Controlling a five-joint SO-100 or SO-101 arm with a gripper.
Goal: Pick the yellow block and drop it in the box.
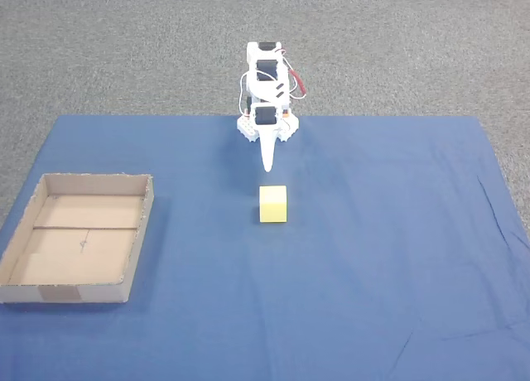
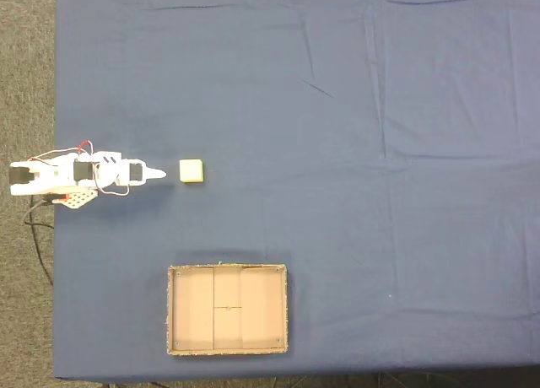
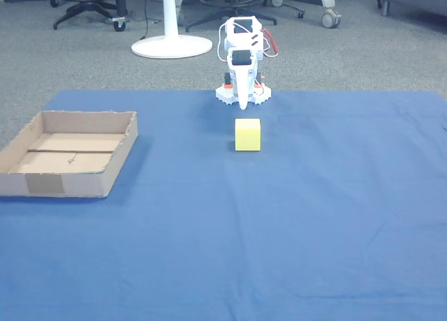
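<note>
The white arm (image 1: 265,83) sits folded low over its base, its gripper (image 1: 268,164) aimed forward and down like a tapered point. The jaws look pressed together and hold nothing. Just ahead of the tip, not touching, rests the yellow block (image 1: 273,204), a small matte cube on the blue cloth (image 2: 380,194) covering the tabletop. The box (image 1: 74,240), a shallow brown cardboard tray with low walls, lies well off to the gripper's side, left in the other view (image 3: 70,153).

Matte block (image 1: 273,204), brown cardboard box (image 1: 25,224)
</note>
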